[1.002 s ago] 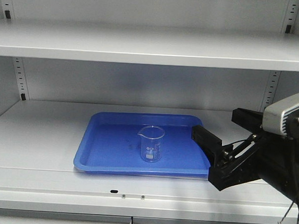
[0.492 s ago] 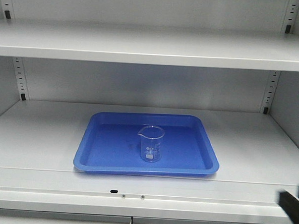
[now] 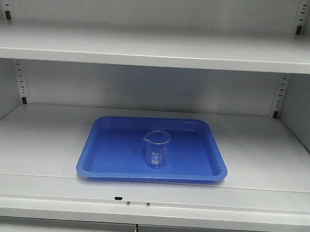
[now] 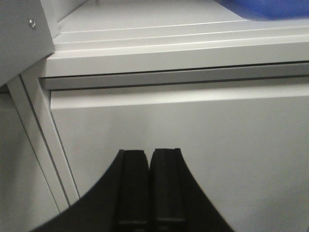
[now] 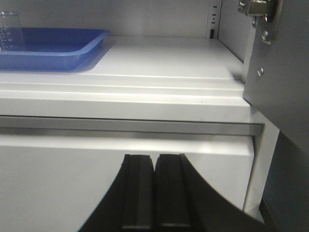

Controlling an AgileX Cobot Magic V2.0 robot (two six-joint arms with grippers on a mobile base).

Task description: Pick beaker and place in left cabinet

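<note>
The small clear glass beaker (image 3: 156, 149) stands upright near the front of a blue tray (image 3: 107, 160) on the middle shelf of the light grey cabinet (image 3: 35, 141). No gripper shows in the front view. In the right wrist view the beaker (image 5: 8, 29) appears at the far left on the tray (image 5: 58, 48); my right gripper (image 5: 154, 157) is shut and empty, below the shelf's front edge. My left gripper (image 4: 148, 152) is shut too, facing the grey panel under the shelf, with a corner of the tray (image 4: 270, 7) at top right.
An upper shelf (image 3: 158, 47) spans the cabinet above the tray. Slotted uprights (image 3: 279, 96) stand at the back corners. A grey door edge with a hinge (image 5: 270, 58) rises at the right of the right wrist view. A grey panel corner (image 4: 21, 38) is at upper left.
The right arm, beside the tray's right edge a second ago, has pulled back down and right out of the front view. The beaker and tray have not moved.
</note>
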